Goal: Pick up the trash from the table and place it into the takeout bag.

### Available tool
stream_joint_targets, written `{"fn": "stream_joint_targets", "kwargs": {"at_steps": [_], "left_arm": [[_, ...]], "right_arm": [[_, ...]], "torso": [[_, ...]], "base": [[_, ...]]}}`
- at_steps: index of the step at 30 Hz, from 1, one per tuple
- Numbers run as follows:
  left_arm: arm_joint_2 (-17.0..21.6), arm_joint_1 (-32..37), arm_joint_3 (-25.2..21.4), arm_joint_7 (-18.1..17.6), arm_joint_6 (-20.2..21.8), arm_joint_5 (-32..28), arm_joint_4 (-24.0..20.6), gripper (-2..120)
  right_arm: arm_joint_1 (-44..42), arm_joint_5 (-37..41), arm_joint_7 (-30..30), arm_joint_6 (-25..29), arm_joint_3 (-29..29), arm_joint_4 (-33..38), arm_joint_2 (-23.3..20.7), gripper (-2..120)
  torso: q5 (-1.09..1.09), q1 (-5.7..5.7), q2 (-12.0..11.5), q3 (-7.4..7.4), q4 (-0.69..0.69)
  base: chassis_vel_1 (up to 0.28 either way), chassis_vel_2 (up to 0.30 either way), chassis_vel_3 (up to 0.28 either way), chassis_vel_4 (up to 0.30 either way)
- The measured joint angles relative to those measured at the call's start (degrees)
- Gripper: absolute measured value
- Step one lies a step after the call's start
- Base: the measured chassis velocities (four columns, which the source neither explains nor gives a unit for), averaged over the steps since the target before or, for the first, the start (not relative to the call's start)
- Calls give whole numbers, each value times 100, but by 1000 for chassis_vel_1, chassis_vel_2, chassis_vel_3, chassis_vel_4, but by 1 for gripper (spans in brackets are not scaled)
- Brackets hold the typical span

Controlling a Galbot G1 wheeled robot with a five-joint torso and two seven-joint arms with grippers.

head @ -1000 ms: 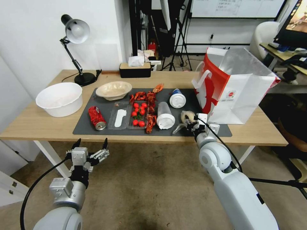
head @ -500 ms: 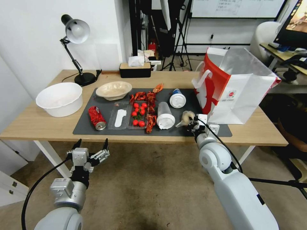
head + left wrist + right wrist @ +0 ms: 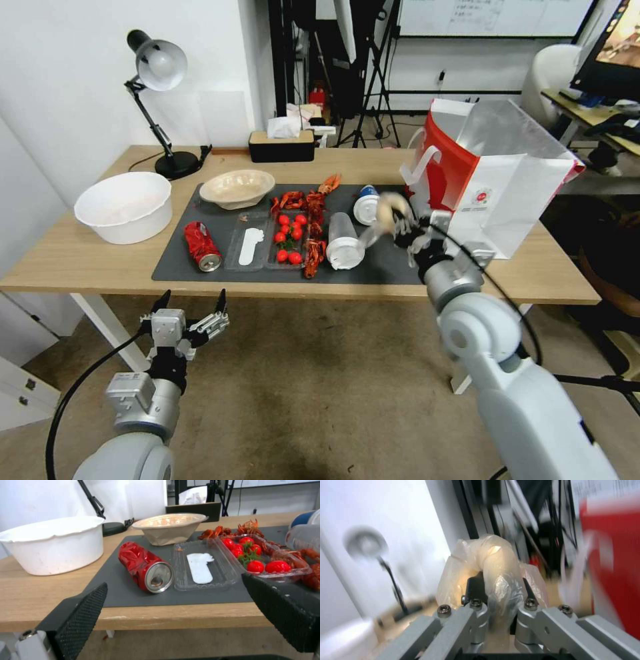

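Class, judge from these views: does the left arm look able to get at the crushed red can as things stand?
Probably yes. The left gripper is open just in front of the table edge, and the crushed red can lies near that edge with nothing between them. The arm would need to reach forward first.

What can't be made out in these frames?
- Inside of the takeout bag: head view, hidden by its own walls.
- Right wrist view: background smeared by motion blur, though the right gripper is shut on the clear bag.
- Text on the crushed red can: too small.
- Left gripper: idle, open.
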Motion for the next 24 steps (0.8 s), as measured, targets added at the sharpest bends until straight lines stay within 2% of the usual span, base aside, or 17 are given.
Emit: {"fn": "stream_joint_targets", "kwargs": {"at_steps": [6, 12, 18, 24], "left_arm": [[-19, 36, 3, -2, -34, 27, -30, 100], [-49, 49, 29, -2, -59, 65, -38, 100], [-56, 53, 44, -2, -68, 78, -40, 100], [-89, 79, 95, 1, -149, 139, -52, 100]], "right_arm": [[882, 703, 313, 142, 520, 39, -692, 4], [1285, 835, 673, 104, 634, -217, -1014, 4], [1426, 866, 821, 56, 660, -327, -1108, 4], [2149, 902, 1673, -335, 573, -1321, -1457, 4]], "torso": [[2, 0, 0, 0, 0], [2, 0, 0, 0, 0], [2, 0, 0, 0, -1], [1, 0, 0, 0, -2]], "base": [[0, 0, 0, 0], [0, 0, 0, 0], [0, 0, 0, 0], [0, 0, 0, 0]]}}
